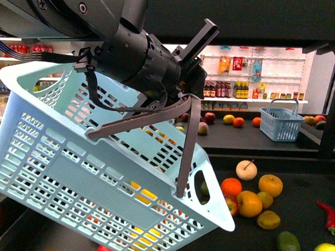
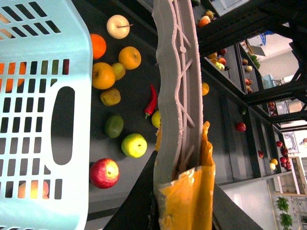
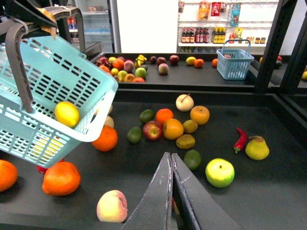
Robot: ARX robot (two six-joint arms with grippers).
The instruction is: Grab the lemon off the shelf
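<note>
In the upper left of the right wrist view, the lemon [image 3: 66, 114] lies inside the tilted pale-blue basket [image 3: 72, 72], against its lower wall, just under the rim and clear of the black tabletop [image 3: 278, 191]. The pick itself therefore appears complete: the fruit is off the tabletop and contained. At most, levelling the basket and carrying it away would seem to be left. Because the basket leans steeply toward its open mouth, the lemon could roll out if the tilt increased. At bottom centre of the same view, the right pincer [image 3: 170, 158] is clenched, its two fingers pressed together with only a thin seam between them. It grasps nothing and points over the tabletop toward the loose fruit at mid-frame, with a green apple [image 3: 219, 172] to the right of it and a peach [image 3: 112, 206] to the left. No contact with either can be seen. In the lower centre of the left wrist view, the left pincer [image 2: 184, 182] is clamped on the grey handle [image 2: 177, 72] of the basket, with orange pad material bunched around the grip. The front view shows that arm carrying the whole basket in the upper left, hung above the tabletop.
</note>
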